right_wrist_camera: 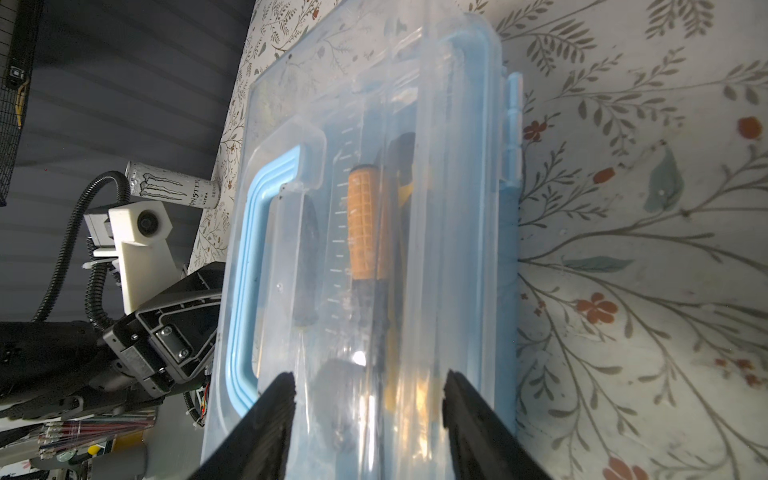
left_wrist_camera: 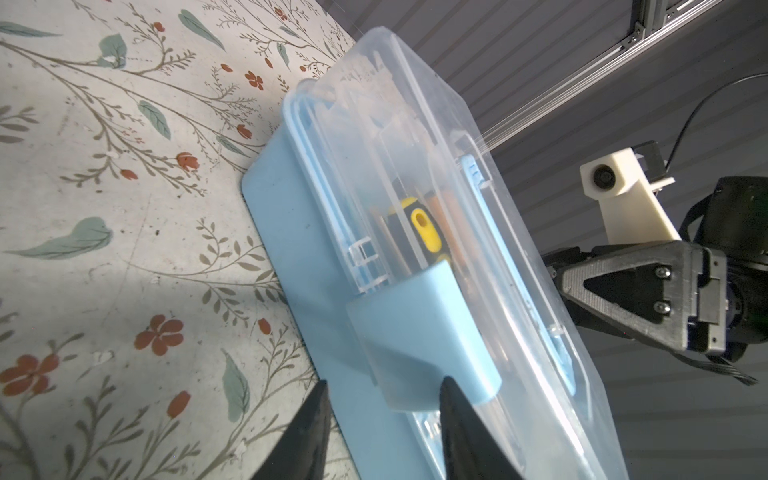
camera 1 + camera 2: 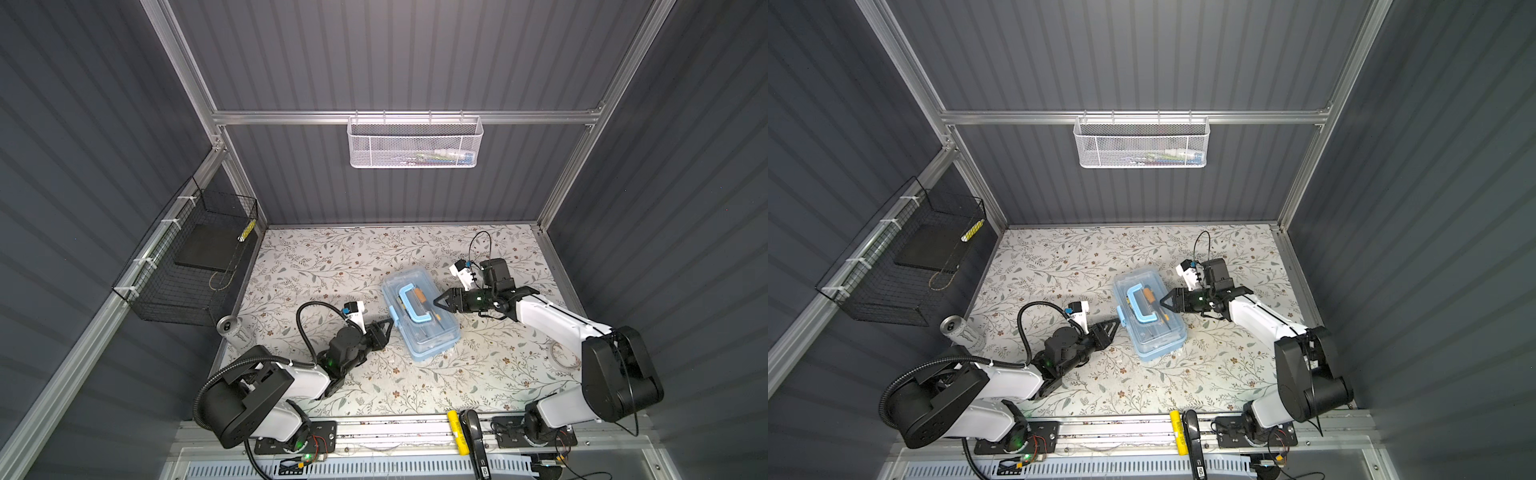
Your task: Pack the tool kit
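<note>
While sitting lid-up on table (image 3: pixel 332 257): tool kit (image 3: pixel 422 316); left gripper (image 2: pixel 384 381) spread astride blue latch (image 2: pixel 419 332); right gripper (image 1: pixel 369 376) spread over clear lid (image 1: pixel 299 95).

Top views, place: 2 eyes of 1 head, side by side, high over the front rail (image 3: pixel 395 428).
Top views, facing: steeply down and toward the back wall (image 3: pixel 395 62).
Top views, range: far; the whole table (image 3: pixel 332 257) and both arms fit.
Top views, shared: almost everything, with a small sideways shift.
Left wrist: behind the left gripper (image 2: pixel 384 382), low, very near the box (image 2: pixel 291 232) side, facing across it to the right arm (image 2: pixel 735 216).
Right wrist: behind the right gripper (image 1: pixel 369 375), just above the box lid, facing along it to the left arm (image 1: pixel 41 353).
Wrist views, shared: box and table; each sees the opposite arm.
</note>
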`<state>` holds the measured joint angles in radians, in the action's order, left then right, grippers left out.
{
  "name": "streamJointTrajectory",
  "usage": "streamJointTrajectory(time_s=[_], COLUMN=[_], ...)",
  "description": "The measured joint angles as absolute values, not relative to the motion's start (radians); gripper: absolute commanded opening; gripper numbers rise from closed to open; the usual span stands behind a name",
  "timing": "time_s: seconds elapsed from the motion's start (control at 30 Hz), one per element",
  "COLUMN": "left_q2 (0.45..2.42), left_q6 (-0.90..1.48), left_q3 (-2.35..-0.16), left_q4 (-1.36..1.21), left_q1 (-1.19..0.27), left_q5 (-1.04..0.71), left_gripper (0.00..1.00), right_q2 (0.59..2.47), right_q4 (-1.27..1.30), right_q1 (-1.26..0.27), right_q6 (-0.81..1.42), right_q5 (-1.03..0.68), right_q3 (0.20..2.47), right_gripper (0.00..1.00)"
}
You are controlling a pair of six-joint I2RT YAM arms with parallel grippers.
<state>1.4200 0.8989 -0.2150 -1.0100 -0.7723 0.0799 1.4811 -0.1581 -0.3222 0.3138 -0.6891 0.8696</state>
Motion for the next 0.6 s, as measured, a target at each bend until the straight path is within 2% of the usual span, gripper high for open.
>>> streamJointTrajectory(time_s=[0.6], left_q2=[1.377], left_q6=[0.899], left_q3=[-0.216], left_q4=[-0.987], left_q1=[-0.772], left_q5=[0.065], left_gripper=[0.41], right_q2=[1.496], right_q4=[-0.157], right_q1=[-0.322], right_q6=[0.314], right_q5=[-0.69], right_q3=[0.87], right_gripper=[0.59])
